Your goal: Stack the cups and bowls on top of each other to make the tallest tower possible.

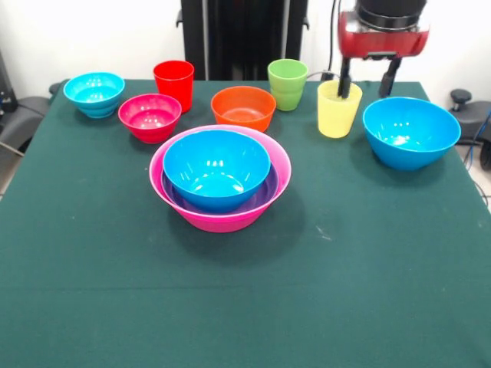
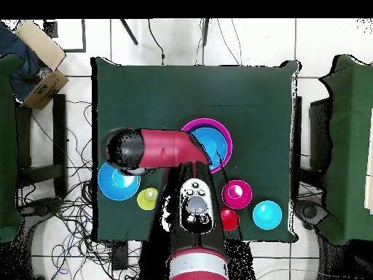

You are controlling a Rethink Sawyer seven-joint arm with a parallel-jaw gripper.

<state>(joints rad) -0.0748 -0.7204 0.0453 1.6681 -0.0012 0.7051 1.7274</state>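
Observation:
The tower is a large pink bowl (image 1: 220,218) (image 2: 191,128) holding a purple bowl (image 1: 261,201) and a blue bowl (image 1: 216,167) nested inside. In a row behind it stand a cyan bowl (image 1: 94,93) (image 2: 267,214), a magenta bowl (image 1: 149,117) (image 2: 237,194), a red cup (image 1: 174,83) (image 2: 229,219), an orange bowl (image 1: 243,107) and a green cup (image 1: 288,83). At the right are a yellow cup (image 1: 338,111) (image 2: 148,198) and a second blue bowl (image 1: 411,134) (image 2: 116,182). My gripper (image 1: 367,83) hangs open and empty above and in front of these two. One finger (image 1: 344,79) overlaps the yellow cup's far rim.
Everything stands on a dark green tablecloth (image 1: 245,307). In the overhead view the red arm (image 2: 164,149) hides the orange bowl and the green cup. Chairs and cables surround the table.

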